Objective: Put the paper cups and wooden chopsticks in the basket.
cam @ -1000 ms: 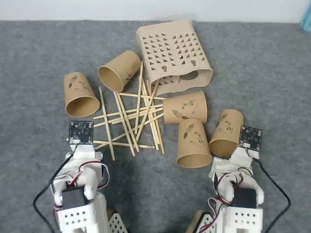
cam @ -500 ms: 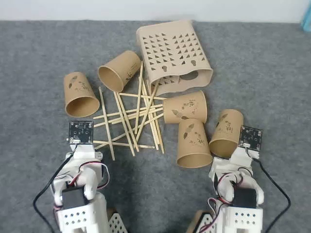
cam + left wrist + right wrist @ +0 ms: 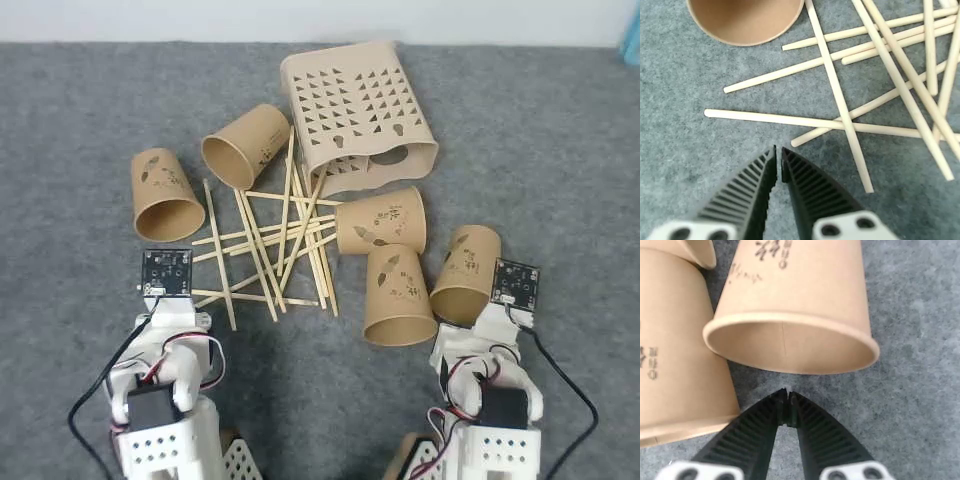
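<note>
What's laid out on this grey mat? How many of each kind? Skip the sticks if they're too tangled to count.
Paper cups: 5
Basket: 1
Robot arms: 2
Wooden chopsticks: a crossed pile, too overlapped to count
Total without the chopsticks: 8
</note>
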Motion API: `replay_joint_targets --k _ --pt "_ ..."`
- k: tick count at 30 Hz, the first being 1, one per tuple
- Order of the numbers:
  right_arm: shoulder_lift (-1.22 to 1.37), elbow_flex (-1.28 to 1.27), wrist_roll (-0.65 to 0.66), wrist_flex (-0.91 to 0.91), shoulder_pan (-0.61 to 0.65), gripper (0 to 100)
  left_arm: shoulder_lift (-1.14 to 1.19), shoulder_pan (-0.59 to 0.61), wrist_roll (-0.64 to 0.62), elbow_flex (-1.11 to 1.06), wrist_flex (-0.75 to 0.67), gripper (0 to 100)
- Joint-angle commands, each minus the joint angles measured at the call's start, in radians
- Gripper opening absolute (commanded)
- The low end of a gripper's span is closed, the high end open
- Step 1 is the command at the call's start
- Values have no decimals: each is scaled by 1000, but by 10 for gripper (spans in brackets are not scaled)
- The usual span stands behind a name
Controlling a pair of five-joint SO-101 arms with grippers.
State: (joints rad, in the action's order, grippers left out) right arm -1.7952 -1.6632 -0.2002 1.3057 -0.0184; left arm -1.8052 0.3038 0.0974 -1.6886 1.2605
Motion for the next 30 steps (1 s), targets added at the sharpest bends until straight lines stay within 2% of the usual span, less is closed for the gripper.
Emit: replay_joint_targets --k 1,6,13,27,30 --pt "-18 -20 -11 4 -7 8 -21 6 5 4 3 12" --pt "-18 -20 -12 4 1 9 -21 3 5 4 3 12" --pt "-18 -20 -12 4 97 9 -21 2 5 4 3 12" --pt "-19 -2 -6 5 94 9 -21 3 5 4 -6 12" --pt "-19 43 -6 7 77 9 -23 11 5 21 -48 12"
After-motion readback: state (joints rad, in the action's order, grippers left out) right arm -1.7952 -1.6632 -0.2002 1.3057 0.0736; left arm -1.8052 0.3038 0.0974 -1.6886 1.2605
